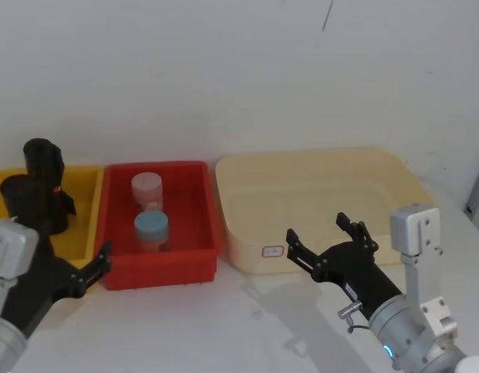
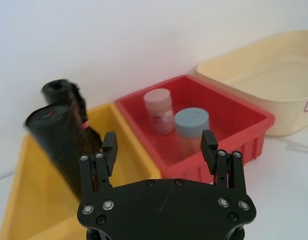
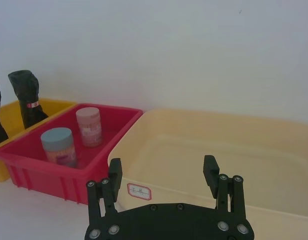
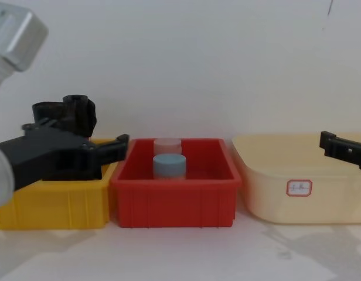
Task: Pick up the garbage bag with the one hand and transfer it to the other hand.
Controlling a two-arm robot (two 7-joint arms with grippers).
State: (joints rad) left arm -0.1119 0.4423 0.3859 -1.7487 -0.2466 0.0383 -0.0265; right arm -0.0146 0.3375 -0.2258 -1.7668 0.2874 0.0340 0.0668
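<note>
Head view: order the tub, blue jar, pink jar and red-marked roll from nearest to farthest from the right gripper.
1. The tub, on the right, just ahead of the right gripper.
2. The blue jar, at the front of the red bin, centre.
3. The pink jar, behind it in the same bin.
4. The red-marked roll, in the yellow bin, far left.

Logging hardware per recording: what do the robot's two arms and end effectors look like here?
Both end effectors are black with two long fingers and silver screw heads on the palm plate: the left end effector, the right end effector. The left arm and right arm are silver-grey; the right carries a blue ring light and a pale boxy bracket.
</note>
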